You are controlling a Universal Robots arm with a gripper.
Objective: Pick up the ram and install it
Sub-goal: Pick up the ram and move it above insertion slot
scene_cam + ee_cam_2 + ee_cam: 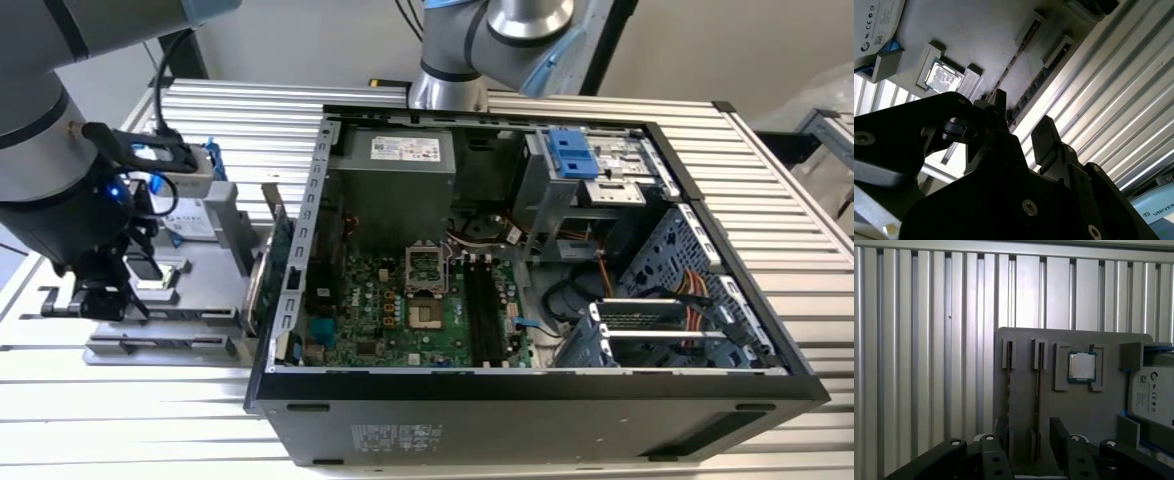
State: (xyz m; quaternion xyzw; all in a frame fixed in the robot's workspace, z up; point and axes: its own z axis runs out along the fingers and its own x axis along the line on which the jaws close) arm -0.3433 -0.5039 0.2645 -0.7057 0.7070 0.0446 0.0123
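We saw one open computer case [534, 400] and one arm [54, 150] reaching down over one grey tray [1074, 410]. Its gripper [1030, 427] hung open and empty, straddling the ram [1037, 390], which stood upright beside one second stick [1008, 390] and one processor [1082, 366].

You have one tray [1079, 410], bearing two ram sticks [1008, 390] [1038, 390], one processor chip [1081, 366] and one hard drive [1153, 395]. Beside it you have one open computer case [534, 420].

The arm [47, 150] holds its pincer [1030, 432] downward, jaws apart
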